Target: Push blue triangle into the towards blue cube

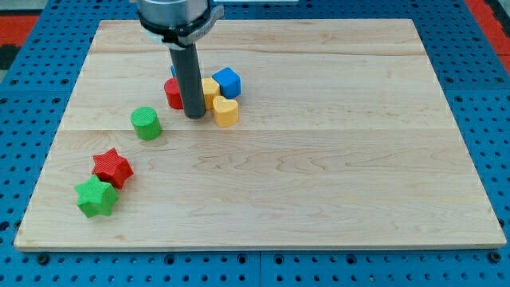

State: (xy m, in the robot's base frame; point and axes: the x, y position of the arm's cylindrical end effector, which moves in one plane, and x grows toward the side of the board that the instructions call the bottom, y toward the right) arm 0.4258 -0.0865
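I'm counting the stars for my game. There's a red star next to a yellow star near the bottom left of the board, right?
Not quite. In the camera view the star next to the red star is green, not yellow. They do sit together near the bottom left of the board. The only yellow blocks are up by my tip, like the yellow heart.

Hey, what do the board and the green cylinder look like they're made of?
The board looks like pale wood with a smooth matte finish: grain lines and plank seams run across it. The green cylinder looks like plastic, possibly 3D-printed: saturated colour with faint ridges on its side. Neither is certain from this view.
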